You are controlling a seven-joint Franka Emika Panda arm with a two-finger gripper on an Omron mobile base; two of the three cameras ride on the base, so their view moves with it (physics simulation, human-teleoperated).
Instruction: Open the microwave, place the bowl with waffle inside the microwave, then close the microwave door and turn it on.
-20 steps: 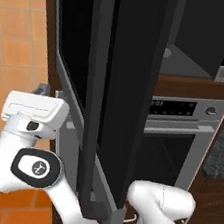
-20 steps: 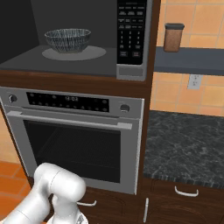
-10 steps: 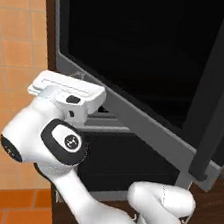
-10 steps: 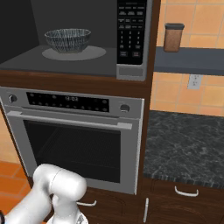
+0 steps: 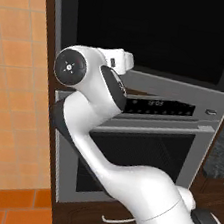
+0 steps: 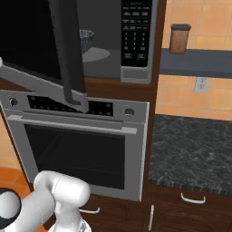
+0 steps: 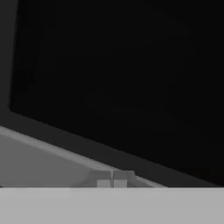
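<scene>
- Microwave door (image 6: 41, 50), black glass in a grey frame, stood partly swung out over the upper face of the silver oven (image 6: 81, 145); hinged on the left, free edge with its dark vertical bar handle (image 6: 68, 50) toward the right.
- Lay directly ahead of the gripper (image 7: 111, 178), fingertips pressed against or just short of the lower grey frame; looked drawn close together, holding nothing, though too small to tell for sure.
- Called, by this reading, for a push away from the arm, toward the far wall, to bring the panel flush.
- Sat behind the door gap, on the round turntable: a patterned bowl (image 6: 86, 37), inside the microwave (image 6: 113, 45); waffle not discernible.
- Remained exposed to the right of the opening: black keypad strip (image 6: 134, 34).
- Further right: dark speckled counter (image 6: 190, 154), a shelf with a brown jar (image 6: 179, 38), orange tiled wall.
</scene>
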